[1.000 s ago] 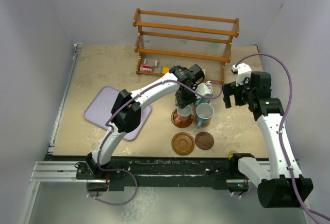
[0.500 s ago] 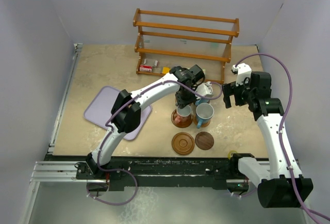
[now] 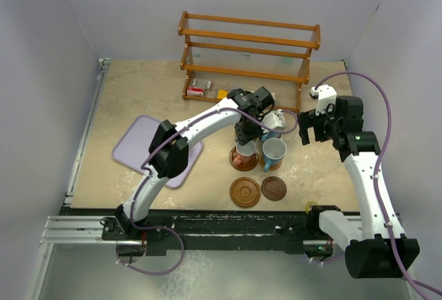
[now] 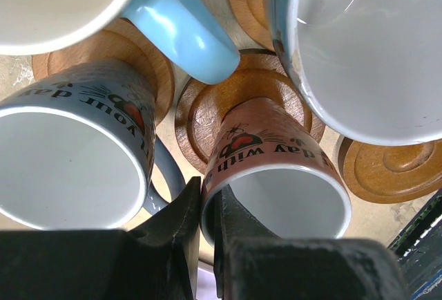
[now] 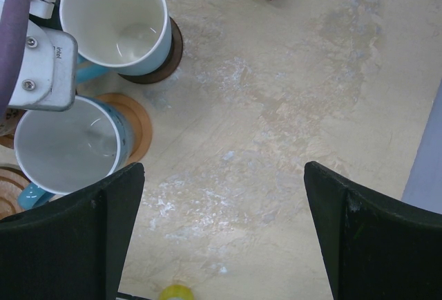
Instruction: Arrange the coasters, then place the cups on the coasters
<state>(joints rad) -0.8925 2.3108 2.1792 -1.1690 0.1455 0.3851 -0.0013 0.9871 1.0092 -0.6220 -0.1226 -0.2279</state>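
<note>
Nothing moved since before. Only L wrist cam shows me left gripper [image 4: 206, 211] pinching copper cup [image 4: 276, 155] rim; right gripper [image 5: 224, 224] spread wide. Beige table [image 5: 290, 106], pale walls [image 3: 41, 72].

Orange cup [image 4: 276, 169]: gloss glaze; coasters [image 4: 199, 117]: matt wd.

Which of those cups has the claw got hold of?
The copper-orange cup: the left gripper pinches its rim. The cups around it are blue or grey-blue, and none of them is gripped.

Blue cups [image 3: 274, 151] and a copper cup [image 4: 269, 151] stand upright on coasters [image 4: 200, 117].
</note>
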